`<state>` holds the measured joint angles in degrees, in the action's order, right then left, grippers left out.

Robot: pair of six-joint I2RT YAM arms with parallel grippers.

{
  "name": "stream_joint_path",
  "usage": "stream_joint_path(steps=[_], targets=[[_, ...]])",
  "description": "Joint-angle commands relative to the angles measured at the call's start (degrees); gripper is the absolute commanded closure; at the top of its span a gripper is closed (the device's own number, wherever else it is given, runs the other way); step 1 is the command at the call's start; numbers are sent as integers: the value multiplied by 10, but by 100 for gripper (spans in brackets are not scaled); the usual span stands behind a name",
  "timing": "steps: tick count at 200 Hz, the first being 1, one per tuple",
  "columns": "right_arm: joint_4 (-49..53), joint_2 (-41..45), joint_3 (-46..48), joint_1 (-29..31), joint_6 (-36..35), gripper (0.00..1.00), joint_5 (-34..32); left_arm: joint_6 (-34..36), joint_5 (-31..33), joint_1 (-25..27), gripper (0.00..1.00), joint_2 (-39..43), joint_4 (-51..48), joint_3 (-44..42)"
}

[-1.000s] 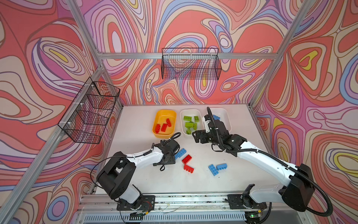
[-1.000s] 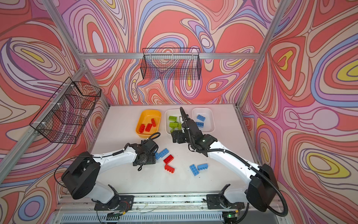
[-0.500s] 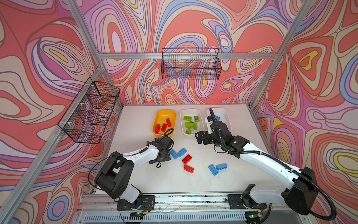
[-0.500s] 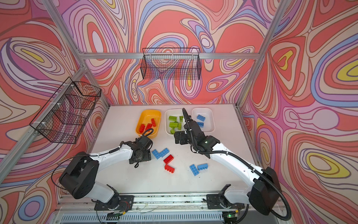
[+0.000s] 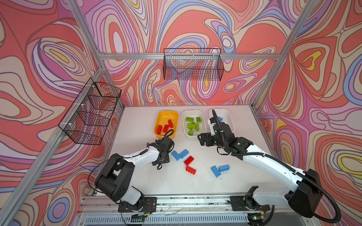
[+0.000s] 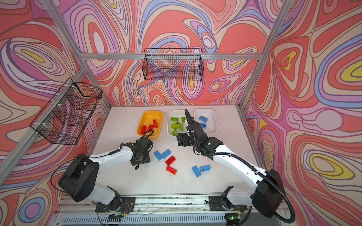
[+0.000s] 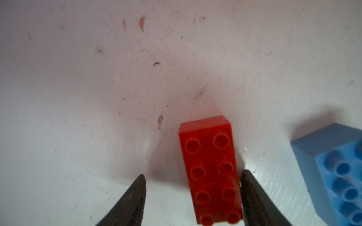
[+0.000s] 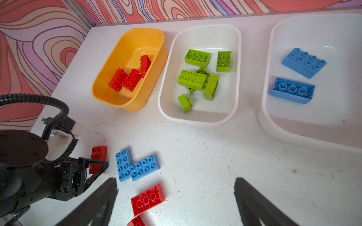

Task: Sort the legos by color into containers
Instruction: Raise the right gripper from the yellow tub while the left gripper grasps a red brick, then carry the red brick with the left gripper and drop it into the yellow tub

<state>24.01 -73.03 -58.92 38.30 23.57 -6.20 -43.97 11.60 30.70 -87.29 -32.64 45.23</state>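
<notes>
One red brick (image 7: pixel 210 168): lies flat on the counter (image 7: pixel 78 88), beside the blue pair (image 8: pixel 143 168).
Left fingers (image 7: pixel 252 195): you've narrowed them round it; one touches, the other is apart.
Right fingers (image 8: pixel 252 201): wide, empty.
Meaning: grip nearly made; yellow tub (image 8: pixel 135 42) next.

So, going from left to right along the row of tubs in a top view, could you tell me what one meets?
First the yellow-orange tub holding red bricks → the middle white tub holding green bricks → the right white tub holding blue bricks.
</notes>
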Motion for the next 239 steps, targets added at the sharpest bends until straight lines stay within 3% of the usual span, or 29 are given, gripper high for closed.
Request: stream_joint_path(steps=[1, 51, 76, 133, 177, 239], targets=[[10, 23, 13, -3, -2, 2, -8, 9, -5, -4, 49, -27, -8, 5], [15, 32, 22, -5, 2, 2, -8, 19, 4, -4, 79, -43, -27, 19], [11, 37, 27, -5, 5, 2, -9, 23, 8, -4, 85, -47, -37, 24], [20, 44, 22, -7, 5, 2, -12, 38, 23, -4, 86, -34, -76, 67], [32, 51, 17, -7, 8, 2, -14, 69, 52, -8, 86, -29, -114, 152], [42, 54, 21, -8, 19, 2, -8, 118, 17, -85, 85, -119, -100, 328]])
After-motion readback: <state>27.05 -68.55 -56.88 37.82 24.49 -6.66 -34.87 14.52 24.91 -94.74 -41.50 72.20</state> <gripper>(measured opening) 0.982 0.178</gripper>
